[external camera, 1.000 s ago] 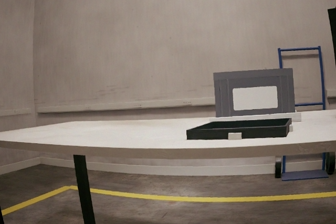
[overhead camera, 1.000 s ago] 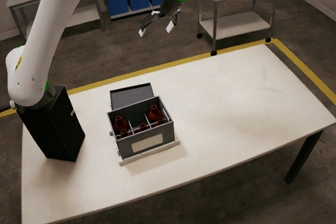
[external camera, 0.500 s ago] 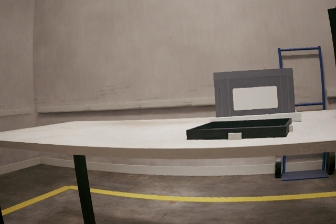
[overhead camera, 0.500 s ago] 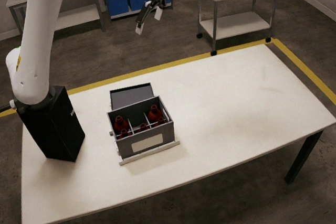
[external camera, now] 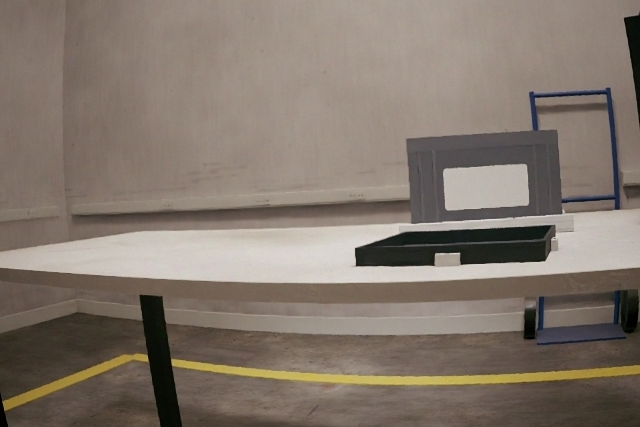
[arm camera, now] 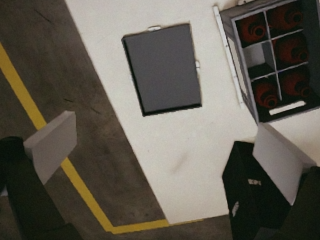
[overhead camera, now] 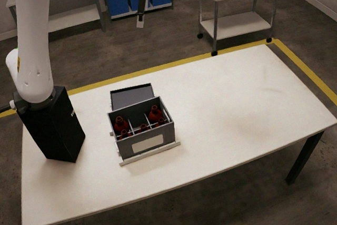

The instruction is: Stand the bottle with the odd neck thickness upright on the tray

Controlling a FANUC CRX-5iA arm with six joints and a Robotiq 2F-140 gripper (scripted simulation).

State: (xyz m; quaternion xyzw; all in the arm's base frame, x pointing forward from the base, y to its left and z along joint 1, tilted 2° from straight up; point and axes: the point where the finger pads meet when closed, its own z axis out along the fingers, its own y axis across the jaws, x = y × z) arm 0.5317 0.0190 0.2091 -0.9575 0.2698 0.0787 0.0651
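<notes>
- The pincer (overhead camera: 140,12) hangs high above the floor beyond the far edge of the worktop (overhead camera: 231,103), fingers spread wide and holding nothing; in the wrist view its two pale pads (arm camera: 54,143) frame the scene from above.
- The crate (overhead camera: 148,140) stands on the worktop near the arm's black pedestal (overhead camera: 54,132). Five red bottles (overhead camera: 119,124) stand inside it, split by dividers; one of the six cells looks vacant in the wrist view.
- The tray (overhead camera: 130,96) lies just behind the crate, on the side away from the crate's label, and nothing stands in it.
- The step in hand, as I judge it, is looking: the odd neck has to be found before any reaching. From this height the necks are too small to compare, so which bottle differs cannot be told.
- To do it well, bring the wrist camera lower and square over the crate so all five openings show at a like angle, then compare the band just under each rim.
- Once chosen, come straight down with the fingers set across the neck, clear of the dividers and the neighbours.
- Lift vertically; the crate stands loose and a sideways drag could shift it or tip the other four.
- Set the bottle flat on the tray floor, away from its rim, before letting go.
</notes>
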